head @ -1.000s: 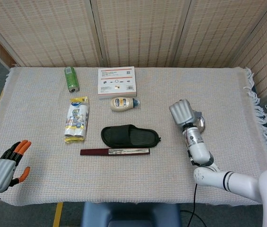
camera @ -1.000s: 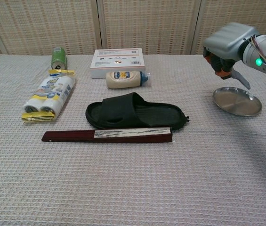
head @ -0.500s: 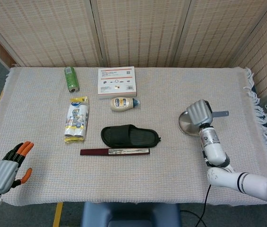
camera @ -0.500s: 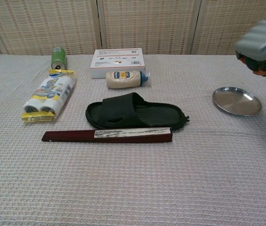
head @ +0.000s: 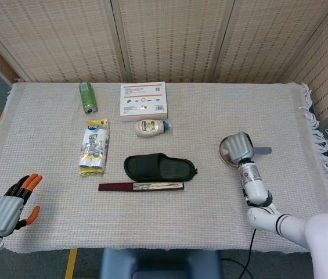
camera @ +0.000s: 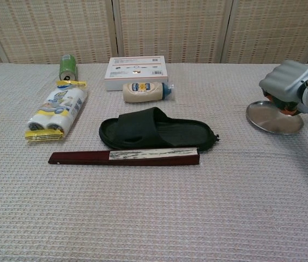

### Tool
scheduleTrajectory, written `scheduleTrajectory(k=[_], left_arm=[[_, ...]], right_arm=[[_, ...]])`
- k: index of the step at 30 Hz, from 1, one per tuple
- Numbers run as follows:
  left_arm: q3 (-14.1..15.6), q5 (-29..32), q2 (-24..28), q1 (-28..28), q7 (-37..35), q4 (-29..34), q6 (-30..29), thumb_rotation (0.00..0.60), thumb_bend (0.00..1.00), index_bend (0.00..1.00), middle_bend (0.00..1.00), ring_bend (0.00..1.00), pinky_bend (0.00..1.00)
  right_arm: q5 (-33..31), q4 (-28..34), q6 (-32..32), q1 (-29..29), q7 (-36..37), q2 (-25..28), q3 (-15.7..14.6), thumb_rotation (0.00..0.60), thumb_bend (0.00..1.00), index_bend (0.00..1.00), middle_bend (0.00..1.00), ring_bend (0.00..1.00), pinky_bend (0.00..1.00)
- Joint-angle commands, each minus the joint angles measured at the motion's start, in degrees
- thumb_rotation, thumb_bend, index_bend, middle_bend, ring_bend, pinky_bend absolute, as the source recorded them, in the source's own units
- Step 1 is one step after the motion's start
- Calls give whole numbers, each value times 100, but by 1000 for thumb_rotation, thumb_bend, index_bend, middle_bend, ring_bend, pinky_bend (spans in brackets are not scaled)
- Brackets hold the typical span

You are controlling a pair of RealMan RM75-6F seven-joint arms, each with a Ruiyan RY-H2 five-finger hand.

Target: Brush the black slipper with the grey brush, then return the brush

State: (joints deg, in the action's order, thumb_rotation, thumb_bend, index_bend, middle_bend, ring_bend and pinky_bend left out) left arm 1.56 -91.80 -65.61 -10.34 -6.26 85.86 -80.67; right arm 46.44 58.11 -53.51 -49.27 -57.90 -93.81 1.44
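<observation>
Black slipper [camera: 156, 131] well apart from right hand [camera: 289, 82]

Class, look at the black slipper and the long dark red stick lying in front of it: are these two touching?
Cannot tell. In the chest view the slipper meets the stick with no visible gap, but that could be mere overlap.

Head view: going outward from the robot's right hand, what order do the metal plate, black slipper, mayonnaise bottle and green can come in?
From the right hand:
1. Metal plate, directly under the hand, at the table's right.
2. Black slipper, centre, to the hand's left.
3. Mayonnaise bottle, behind the slipper.
4. Green can, far back left.
</observation>
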Motion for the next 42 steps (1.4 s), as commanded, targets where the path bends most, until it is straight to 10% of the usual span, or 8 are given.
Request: scheduleTrajectory(k=[1, 12, 25, 31, 36, 42], left_arm=[[7, -7, 4, -6, -1, 2, 11, 600, 471, 0, 0, 0, 169], [4, 34, -14, -9, 12, -2, 40, 600, 510, 0, 0, 0, 169], [22, 1, 7, 15, 36, 29, -13, 600, 509, 0, 0, 0, 171], [3, -1, 17, 34, -32, -9, -76, 600, 508, 0, 0, 0, 171], [-58, -62, -61, 71, -159, -170, -289, 600, 505, 0, 0, 0, 165], [-178, -216, -267, 79, -263, -519, -643, 600, 498, 0, 0, 0, 113]], right_arm=[[239, -301, 82, 31, 91, -207, -49, 600, 292, 736, 586, 496, 803], [192, -127, 87, 182, -4, -69, 112, 600, 292, 148, 212, 219, 675], [434, 675, -284, 378, 258, 402, 253, 600, 293, 70, 186, 201, 642], [1263, 2467, -1459, 1180, 2150, 1271, 499, 600, 272, 8, 134, 116, 363], [2757, 3567, -2763, 2513, 4023, 1979, -361, 600, 204, 0, 8, 0, 51], [3822, 2919, -4252, 3693, 4598, 1913, -964, 600, 154, 0, 0, 0, 0]])
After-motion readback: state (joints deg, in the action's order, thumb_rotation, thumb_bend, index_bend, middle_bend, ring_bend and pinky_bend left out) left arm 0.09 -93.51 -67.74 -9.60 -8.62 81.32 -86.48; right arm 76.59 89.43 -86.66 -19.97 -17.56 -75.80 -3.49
